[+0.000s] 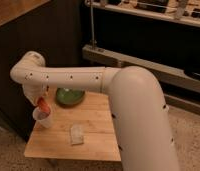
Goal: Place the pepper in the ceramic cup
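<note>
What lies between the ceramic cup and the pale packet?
Camera view: only bare tabletop between ceramic cup and packet. The claw hangs over the cup, pepper at its tip.

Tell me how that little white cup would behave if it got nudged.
It probably tips easily: the cup is small, upright and near the left edge of the table. It looks hard, so it is likely stiff and breakable. The gripper, at the pepper, hangs right above it.
</note>
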`<state>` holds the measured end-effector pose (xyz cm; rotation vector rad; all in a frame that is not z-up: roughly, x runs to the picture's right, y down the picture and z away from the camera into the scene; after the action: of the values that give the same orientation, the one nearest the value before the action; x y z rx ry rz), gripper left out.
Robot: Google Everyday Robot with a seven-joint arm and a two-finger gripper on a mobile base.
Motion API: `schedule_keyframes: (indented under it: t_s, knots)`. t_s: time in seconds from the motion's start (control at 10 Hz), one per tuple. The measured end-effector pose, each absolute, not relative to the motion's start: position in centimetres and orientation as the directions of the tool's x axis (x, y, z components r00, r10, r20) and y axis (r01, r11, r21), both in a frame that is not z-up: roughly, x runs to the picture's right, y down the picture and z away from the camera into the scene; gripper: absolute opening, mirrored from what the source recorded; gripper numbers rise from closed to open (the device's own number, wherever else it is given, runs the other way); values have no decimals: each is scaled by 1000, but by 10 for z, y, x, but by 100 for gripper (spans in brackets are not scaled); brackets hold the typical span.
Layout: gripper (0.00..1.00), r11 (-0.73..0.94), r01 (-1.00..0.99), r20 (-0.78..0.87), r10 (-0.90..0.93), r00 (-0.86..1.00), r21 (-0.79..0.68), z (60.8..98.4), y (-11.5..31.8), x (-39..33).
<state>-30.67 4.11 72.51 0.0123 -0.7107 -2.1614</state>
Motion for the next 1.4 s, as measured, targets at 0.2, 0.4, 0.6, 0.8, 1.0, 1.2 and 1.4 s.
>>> schedule_keyframes:
  t_s: [0.2,0.4,0.6,0.8,1.0,1.2,1.4]
  knots:
    - [23,-486,722,230,-727,-647,492,725,42,-308]
    - [23,-489,720,229,-725,-649,493,726,43,-309]
    - [23,-490,718,227,-724,-651,493,726,44,-309]
    - [23,-492,717,226,-723,-652,494,726,45,-310]
    - [23,-492,717,226,-723,-652,493,726,46,-311]
    - [23,-494,716,226,-722,-654,493,726,47,-312]
    - [23,-494,715,225,-722,-654,494,726,47,-312]
